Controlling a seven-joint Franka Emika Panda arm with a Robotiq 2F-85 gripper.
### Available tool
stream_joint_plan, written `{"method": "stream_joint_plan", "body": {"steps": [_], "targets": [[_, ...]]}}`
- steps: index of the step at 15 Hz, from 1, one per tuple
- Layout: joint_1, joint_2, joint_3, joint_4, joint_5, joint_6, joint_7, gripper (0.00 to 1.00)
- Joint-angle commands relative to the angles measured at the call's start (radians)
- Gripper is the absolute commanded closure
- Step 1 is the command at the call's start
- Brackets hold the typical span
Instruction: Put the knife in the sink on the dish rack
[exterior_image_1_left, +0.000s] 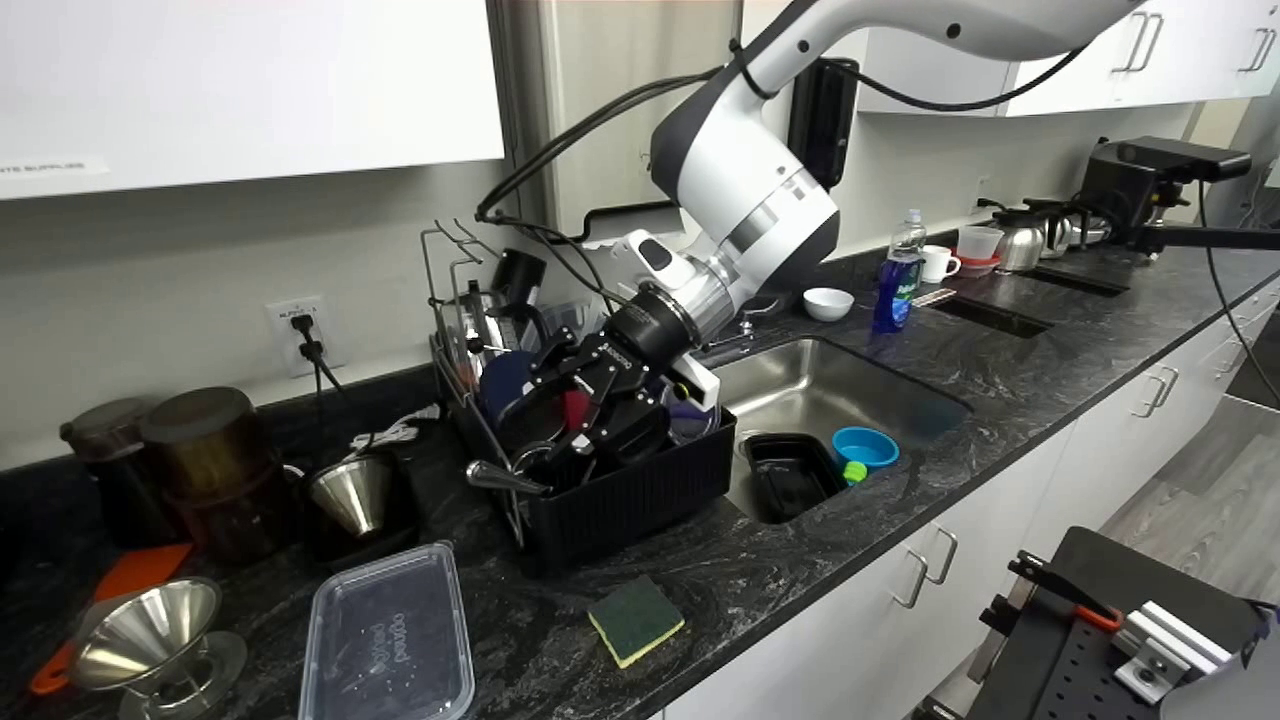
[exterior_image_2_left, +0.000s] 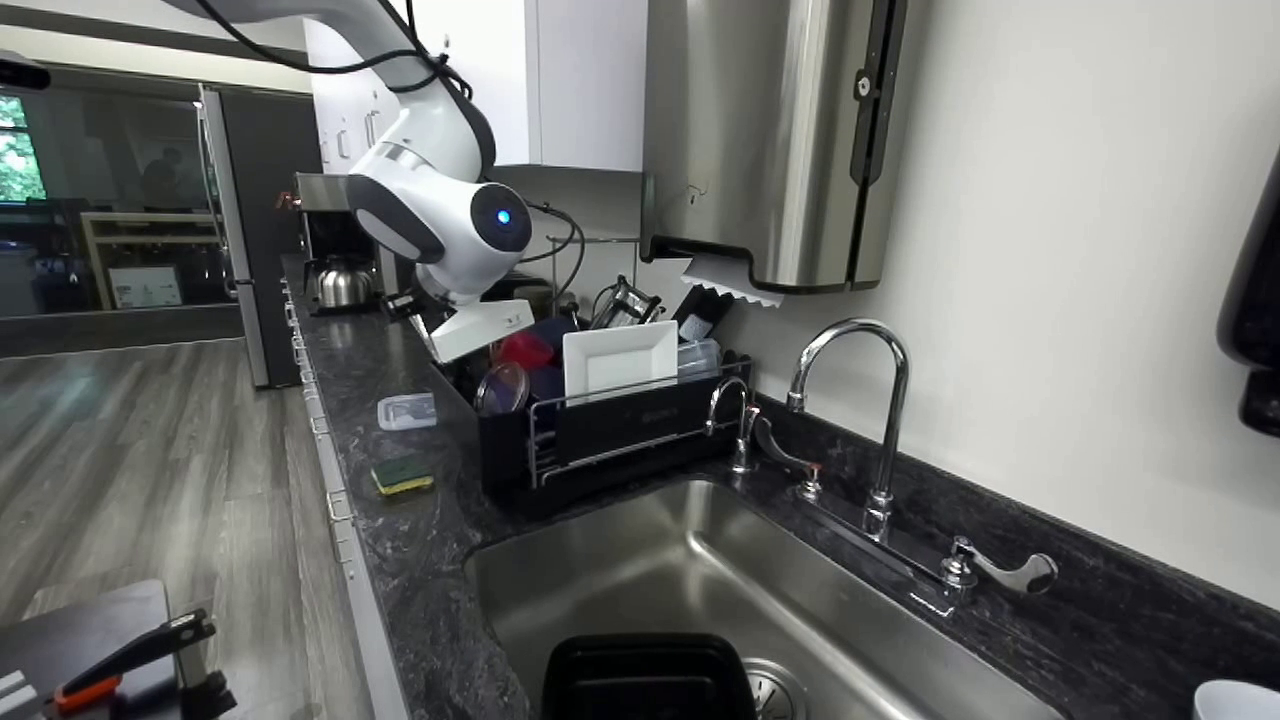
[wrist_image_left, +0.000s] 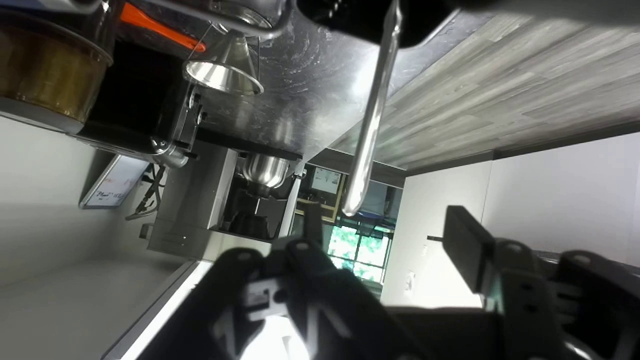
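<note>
Hanging at boxy black dish rack (exterior_image_1_left: 640, 500), black two-finger gripper (wrist_image_left: 390, 232) is showing fingers (wrist_image_left: 465, 247) apart. Apparent silver metal knife (exterior_image_1_left: 508, 479), blade hidden, is jutting past rack's eight o'clock edge in exterior view; rectangular steel sink (exterior_image_1_left: 835, 385) is sitting at three o'clock.

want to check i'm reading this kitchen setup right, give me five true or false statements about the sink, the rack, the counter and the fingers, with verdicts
1. The black tray sits in the sink. True.
2. A white plate stands in the dish rack. True.
3. The sponge is in the sink. False: the sponge lies on the countertop.
4. The fingers are shut tight. False: in the wrist view the fingers stand apart.
5. The clear plastic container rests on the countertop. True.
</note>
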Motion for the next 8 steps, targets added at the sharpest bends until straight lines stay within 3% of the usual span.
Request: {"method": "stream_joint_plan", "body": {"steps": [1,8], "targets": [[0.007,-0.024,0.003,0.008,-0.031,0.021,0.034,0.04],[0.015,-0.126,0.011,-0.001,-0.127,0.081,0.219,0.0]]}}
